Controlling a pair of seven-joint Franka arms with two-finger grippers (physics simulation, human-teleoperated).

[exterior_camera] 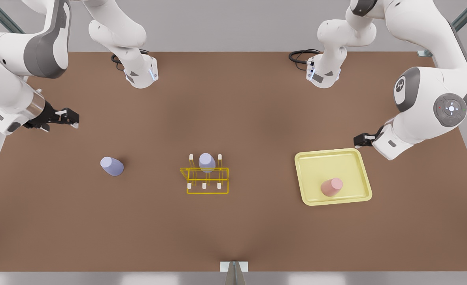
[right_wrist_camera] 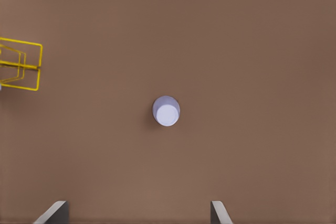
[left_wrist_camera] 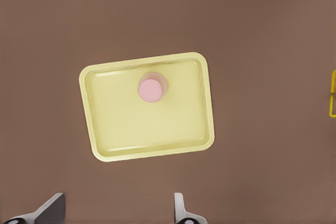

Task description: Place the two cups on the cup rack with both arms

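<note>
Cups both loose, one lavender twin already on the cup rack (exterior_camera: 207, 180); arms high, nothing gripped.

Pink cup (exterior_camera: 331, 187) stands upside down in the pale-yellow tray (exterior_camera: 308, 158), on the front view's right. Left gripper (exterior_camera: 362, 139) hovers near the tray's far corner, fingers (left_wrist_camera: 179, 208) spread wide, empty. Lavender cup (exterior_camera: 112, 166) sits inverted on the brown table (exterior_camera: 233, 229), on the front view's left, well apart from the rack. Right gripper (exterior_camera: 70, 117) hangs above and beyond it, fingers (right_wrist_camera: 56, 211) wide apart, empty. A second lavender cup (exterior_camera: 207, 162) appears seated on a rear peg, though the peg itself is hidden. Advice for the reach: centre each gripper over its cup, descend straight, close on the tapered wall low enough not to squeeze it out.
</note>
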